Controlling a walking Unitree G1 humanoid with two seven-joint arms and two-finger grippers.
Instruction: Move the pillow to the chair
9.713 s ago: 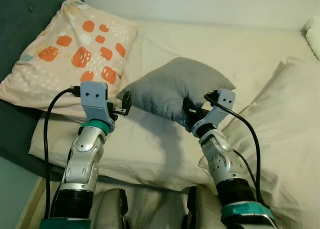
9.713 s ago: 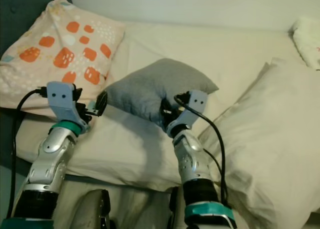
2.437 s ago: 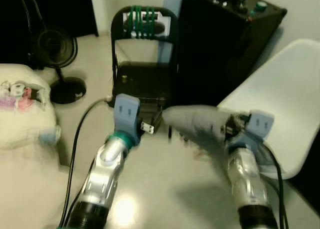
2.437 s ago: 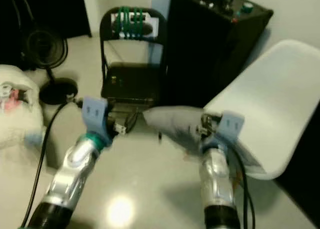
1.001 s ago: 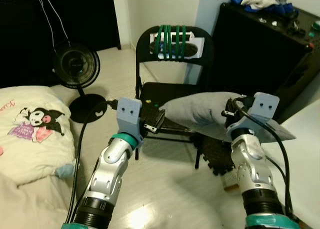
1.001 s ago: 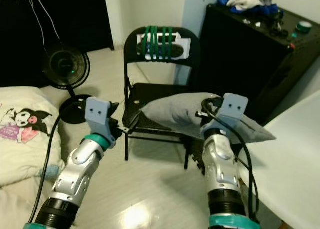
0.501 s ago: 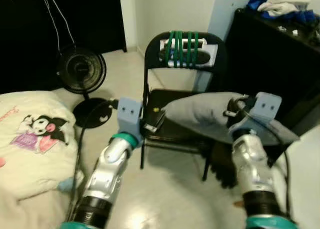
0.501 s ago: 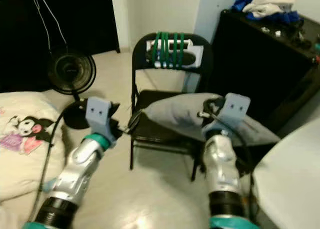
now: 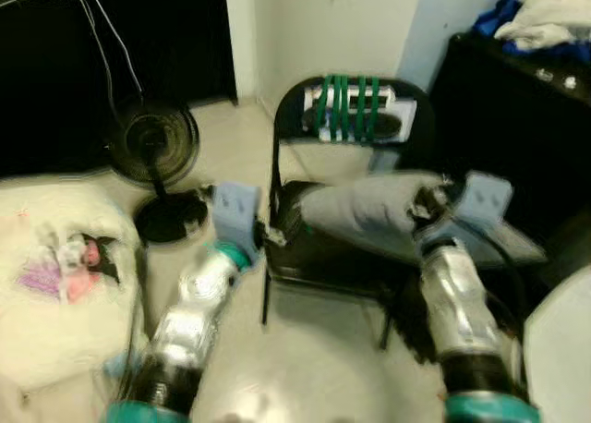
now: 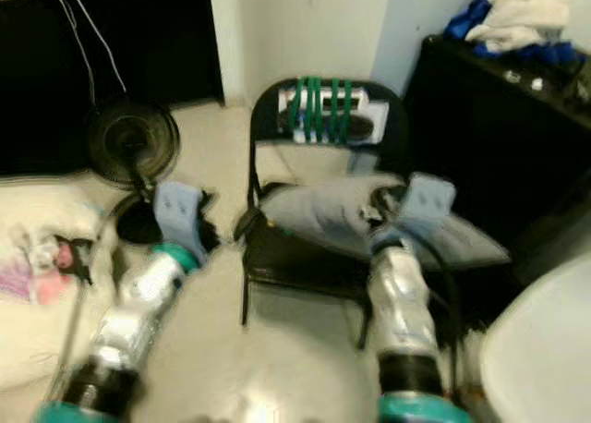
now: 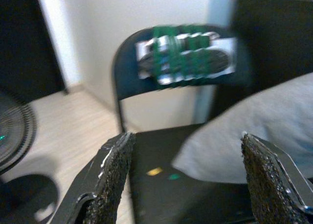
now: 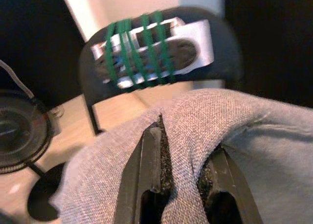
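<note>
I carry a grey pillow in the air over the seat of a black folding chair; green cord is wound around the chair's backrest. My right gripper is shut on a fold of the grey pillow, its fingers pinching the cloth. My left gripper is open, held level with the chair seat near its left edge, with the pillow's tip beyond its fingers and untouched. The head views are blurred by motion.
A black standing fan is on the pale floor left of the chair. A cream bed with a cartoon-print pillow lies at the left. A black cabinet with clothes on top stands right of the chair. A white rounded surface sits at the lower right.
The camera has moved closer to the chair, which now sits larger and more central. The pillow, still held by my right gripper, now hangs over the seat.
</note>
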